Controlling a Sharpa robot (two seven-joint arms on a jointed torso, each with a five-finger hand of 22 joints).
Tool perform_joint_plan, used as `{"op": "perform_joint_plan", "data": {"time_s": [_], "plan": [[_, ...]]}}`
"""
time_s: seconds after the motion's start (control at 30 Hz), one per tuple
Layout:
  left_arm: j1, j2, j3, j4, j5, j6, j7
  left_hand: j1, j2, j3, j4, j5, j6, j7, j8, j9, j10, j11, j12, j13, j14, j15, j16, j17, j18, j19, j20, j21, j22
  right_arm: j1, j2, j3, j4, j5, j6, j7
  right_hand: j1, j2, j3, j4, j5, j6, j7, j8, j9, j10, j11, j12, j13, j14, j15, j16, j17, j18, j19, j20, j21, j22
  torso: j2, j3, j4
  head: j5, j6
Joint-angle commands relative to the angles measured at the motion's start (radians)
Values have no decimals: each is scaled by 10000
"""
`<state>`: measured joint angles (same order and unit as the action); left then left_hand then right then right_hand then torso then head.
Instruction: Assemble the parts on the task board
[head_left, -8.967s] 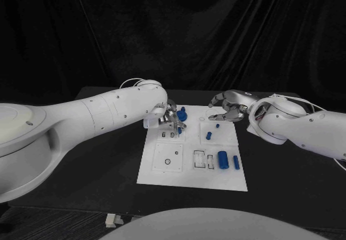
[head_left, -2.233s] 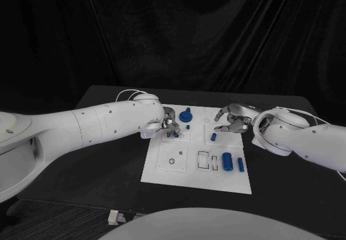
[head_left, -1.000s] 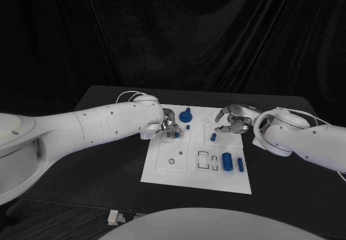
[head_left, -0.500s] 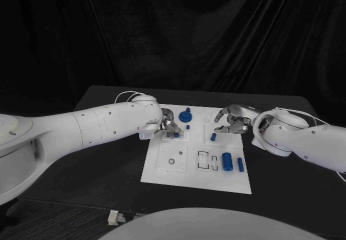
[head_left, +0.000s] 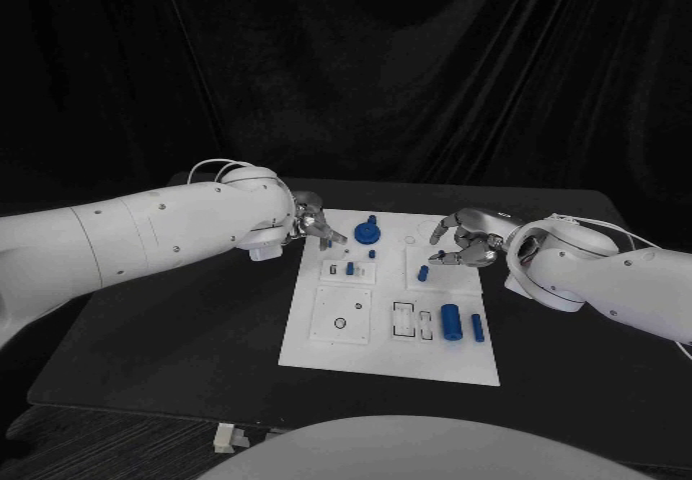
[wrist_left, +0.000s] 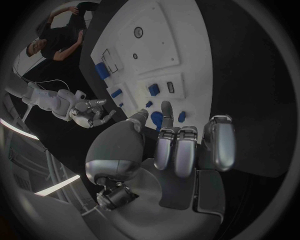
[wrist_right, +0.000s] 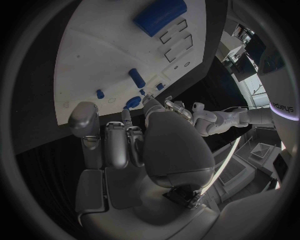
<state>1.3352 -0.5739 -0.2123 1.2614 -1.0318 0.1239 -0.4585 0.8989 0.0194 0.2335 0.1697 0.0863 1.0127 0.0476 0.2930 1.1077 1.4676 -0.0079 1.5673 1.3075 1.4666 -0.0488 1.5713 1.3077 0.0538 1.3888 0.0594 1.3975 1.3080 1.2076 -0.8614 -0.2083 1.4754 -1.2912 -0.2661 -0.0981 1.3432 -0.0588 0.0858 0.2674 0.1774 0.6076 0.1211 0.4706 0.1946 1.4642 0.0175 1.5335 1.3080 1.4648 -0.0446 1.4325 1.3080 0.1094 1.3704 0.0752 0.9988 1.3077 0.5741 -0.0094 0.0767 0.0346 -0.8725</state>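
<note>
Both hands hover over the far end of the task board (head_left: 387, 345), neither one holding a part.

Your left hand (head_left: 313, 226) sits at the board's far left corner, fingers loosely apart and empty, just left of the round blue knob part (head_left: 368, 233). Your right hand (head_left: 464, 240) hangs above the far right section, fingers curled in around nothing, with a small blue peg (head_left: 424, 272) just near of it. Near right on the board you'll find the large blue cylinder (head_left: 451, 320) lying beside a thinner blue pin (head_left: 476, 327).
</note>
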Motion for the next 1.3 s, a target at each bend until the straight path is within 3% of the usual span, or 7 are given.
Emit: {"op": "perform_joint_plan", "data": {"time_s": [0.03, 0.2, 0.4, 0.57, 0.67, 0.83, 1.3], "plan": [[312, -78, 9, -15, 7, -648, 427, 352, 95, -160, -23, 131, -199, -41, 396, 532, 1032, -100, 35, 2633, 1042, -104, -5, 2631, 48, 32, -41, -69, 1353, -10, -28, 5, 45, -14, -79, -96, -47, 95, -30, -15, 29, 59, -20, 34, -13, 443, 83, -19, 2058, 460, 79, -21, 1358, -21, -73, -30, -59, 1210, 5, 8, -23, -20, -2], [541, 12, 10, -500, 7, -565, 595, 600, 149, -189, -119, 280, -305, -54, 570, 777, 1032, -113, 35, 2633, 1042, -112, -5, 2631, 51, 26, -53, -94, 1366, -7, 19, 5, 48, -14, -34, -90, -58, 96, -35, -9, 28, 60, -19, 37, -14, 430, 84, -28, 2046, 458, 79, -25, 1354, -22, -71, -30, -52, 1212, 29, 13, 25, -109, -2], [567, 327, 8, -1216, 7, -93, 676, 588, 189, -283, -47, 219, -344, -55, 697, 942, 1032, -114, 35, 2633, 1042, -114, -5, 2631, 53, 20, -57, -112, 1374, -8, 20, 5, 47, -14, 32, -78, -78, 101, -42, 4, 28, 59, -19, 41, -17, 444, 85, -20, 2058, 463, 80, -13, 1365, -20, -77, -28, -67, 1209, 58, 36, 27, -121, -2], [374, 654, 7, -1879, 7, 229, 730, 642, 238, -301, -41, 208, -456, -44, 709, 1012, 1032, -108, 35, 2633, 1042, -110, -5, 2631, 60, -6, -56, -145, 1367, -10, 8, 5, 49, -14, 84, -80, -78, 101, -42, 4, 28, 59, -19, 41, -17, 444, 85, -20, 2058, 463, 80, -13, 1365, -20, -77, -28, -67, 1209, 54, 36, 19, -94, -2], [229, 830, 7, -2205, 7, 189, 849, 543, 245, -429, 93, 106, -624, 5, 682, 1070, 1032, -69, 35, 2633, 1042, -79, -5, 2631, 67, -43, -40, -187, 1361, -11, 9, 5, 63, -14, 104, -79, -84, 107, -44, 8, 29, 58, -18, 43, -19, 442, 85, -21, 2057, 461, 80, -16, 1362, -21, -74, -28, -58, 1211, 66, 5, -16, -56, -2], [-50, 1212, 7, -2881, 7, 192, 1088, 463, 221, -596, 234, -11, -730, 42, 703, 1160, 1032, -31, 35, 2633, 1042, -45, -5, 2631, 65, -51, -11, -197, 1382, -13, 6, 5, 93, -14, 124, -69, -84, 107, -44, 8, 29, 58, -18, 43, -19, 442, 85, -21, 2057, 461, 80, -16, 1362, -21, -74, -28, -58, 1211, 96, -18, -6, -47, -2], [-410, 1588, 8, -3503, 7, 404, 1417, 429, 238, -814, 420, -159, -951, 116, 579, 1181, 1032, 35, 35, 2633, 1042, 14, -5, 2631, 78, -112, 43, -262, 1390, -15, -18, 5, 129, -14, 101, -46, -84, 107, -44, 8, 29, 58, -18, 43, -19, 442, 85, -21, 2057, 461, 80, -16, 1362, -21, -74, -28, -58, 1211, 78, -18, -8, -38, -2]]}}
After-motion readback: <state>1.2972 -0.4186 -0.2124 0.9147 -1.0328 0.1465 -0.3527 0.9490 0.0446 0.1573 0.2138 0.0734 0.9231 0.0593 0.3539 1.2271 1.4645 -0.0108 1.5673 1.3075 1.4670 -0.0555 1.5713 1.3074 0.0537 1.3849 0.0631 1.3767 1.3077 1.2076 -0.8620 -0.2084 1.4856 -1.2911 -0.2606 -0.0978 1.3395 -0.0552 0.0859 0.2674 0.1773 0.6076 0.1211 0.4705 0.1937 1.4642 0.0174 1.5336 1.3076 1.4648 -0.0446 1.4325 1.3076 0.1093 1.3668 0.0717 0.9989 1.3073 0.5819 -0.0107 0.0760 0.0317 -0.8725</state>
